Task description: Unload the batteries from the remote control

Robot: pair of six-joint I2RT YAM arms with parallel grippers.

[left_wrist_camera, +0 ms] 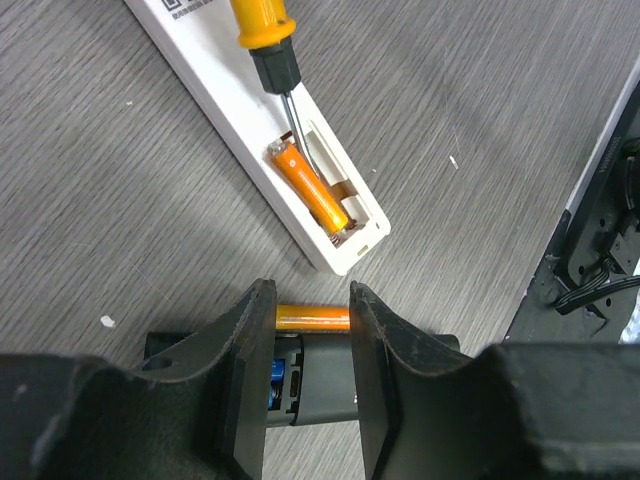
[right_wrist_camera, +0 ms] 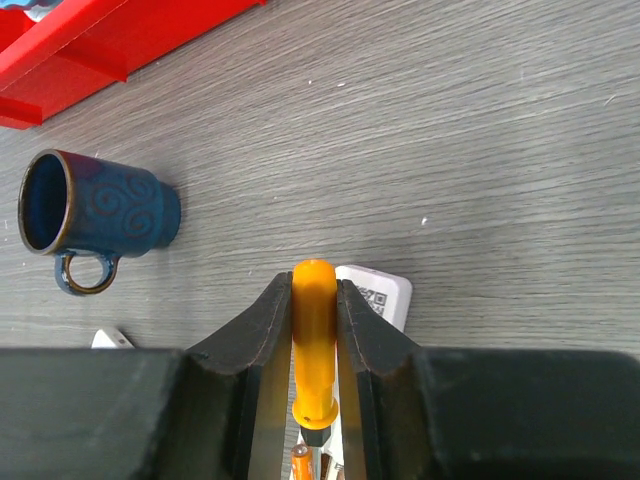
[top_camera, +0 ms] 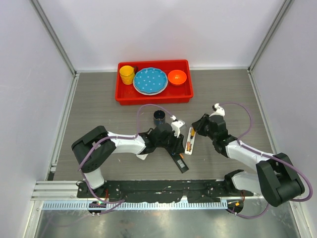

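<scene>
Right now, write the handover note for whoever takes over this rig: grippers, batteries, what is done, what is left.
Left gripper: part open and empty, near a freed orange battery, above the black remote.
Right gripper: shut on the orange-handled screwdriver, whose tip is in the white remote's open battery bay.
Done: bay uncovered, one slot empty.
Left: the seated orange battery must come out of the white remote. What looks like a blue battery shows in the black remote.
</scene>
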